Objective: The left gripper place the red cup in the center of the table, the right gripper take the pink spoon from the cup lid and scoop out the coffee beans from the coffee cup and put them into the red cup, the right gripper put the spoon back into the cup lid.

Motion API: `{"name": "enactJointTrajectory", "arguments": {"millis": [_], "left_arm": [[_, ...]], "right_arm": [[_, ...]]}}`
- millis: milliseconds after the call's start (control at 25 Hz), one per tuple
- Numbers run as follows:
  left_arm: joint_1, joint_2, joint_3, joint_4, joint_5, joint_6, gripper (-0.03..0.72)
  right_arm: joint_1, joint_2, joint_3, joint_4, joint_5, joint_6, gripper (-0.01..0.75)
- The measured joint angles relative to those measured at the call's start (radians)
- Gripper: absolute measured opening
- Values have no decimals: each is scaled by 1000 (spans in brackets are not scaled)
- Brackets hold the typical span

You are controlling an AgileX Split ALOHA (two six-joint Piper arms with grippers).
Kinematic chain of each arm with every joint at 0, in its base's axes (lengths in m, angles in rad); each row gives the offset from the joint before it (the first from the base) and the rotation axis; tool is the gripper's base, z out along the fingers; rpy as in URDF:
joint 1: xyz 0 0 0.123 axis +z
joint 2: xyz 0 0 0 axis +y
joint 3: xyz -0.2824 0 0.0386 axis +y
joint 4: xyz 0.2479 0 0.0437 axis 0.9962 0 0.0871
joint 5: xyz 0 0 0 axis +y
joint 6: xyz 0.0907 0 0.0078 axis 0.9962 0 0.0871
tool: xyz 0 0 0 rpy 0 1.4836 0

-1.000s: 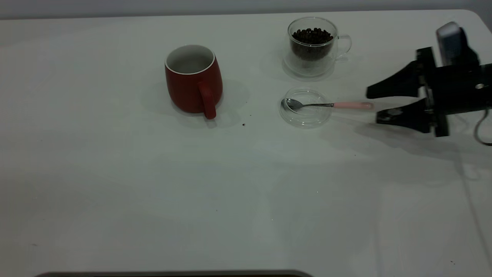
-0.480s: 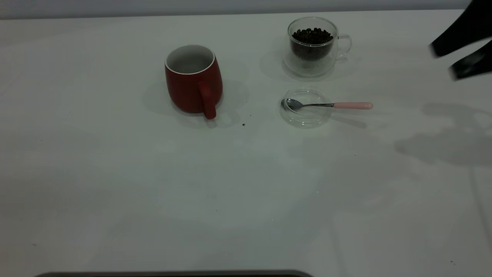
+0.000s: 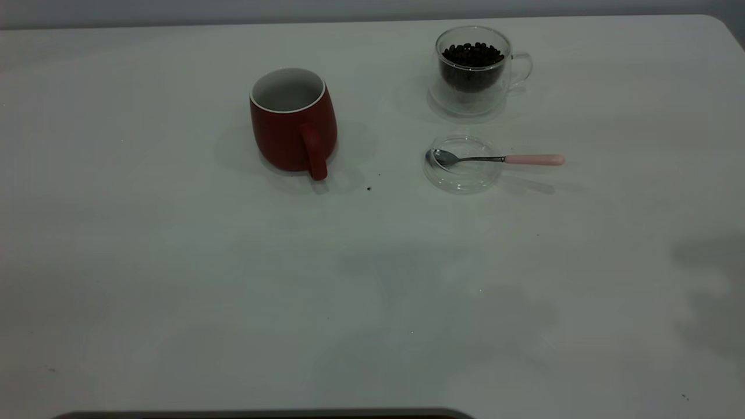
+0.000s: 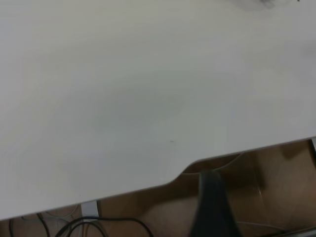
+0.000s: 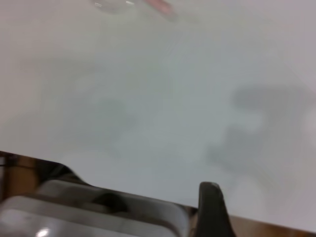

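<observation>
Your red cup (image 3: 293, 119) stands upright mid-table, well away from both grippers, so that placement looks done; pink spoon (image 3: 497, 158) lies with its bowl in the clear cup lid (image 3: 464, 163), just in front of the glass coffee cup (image 3: 474, 70) full of beans. Neither gripper shows in the exterior view. Each wrist view shows only one dark fingertip near the table (image 3: 174, 291) edge, so you cannot tell their opening; nothing appears held, and the task reads as complete.
</observation>
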Motion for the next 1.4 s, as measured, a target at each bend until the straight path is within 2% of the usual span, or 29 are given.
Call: {"name": "enactJointTrajectory", "arguments": {"millis": [520, 760, 1040, 1400], "left_arm": [[0, 0, 0, 0, 0, 0, 588], [0, 0, 0, 0, 0, 0, 588], [0, 0, 0, 0, 0, 0, 588], [0, 0, 0, 0, 0, -3, 588]], "right_arm": [[1, -573, 328, -135, -12, 93, 560], [1, -774, 350, -189, 8, 170, 560], [1, -877, 350, -227, 25, 259, 560], [1, -1047, 365, -280, 145, 361, 560]]}}
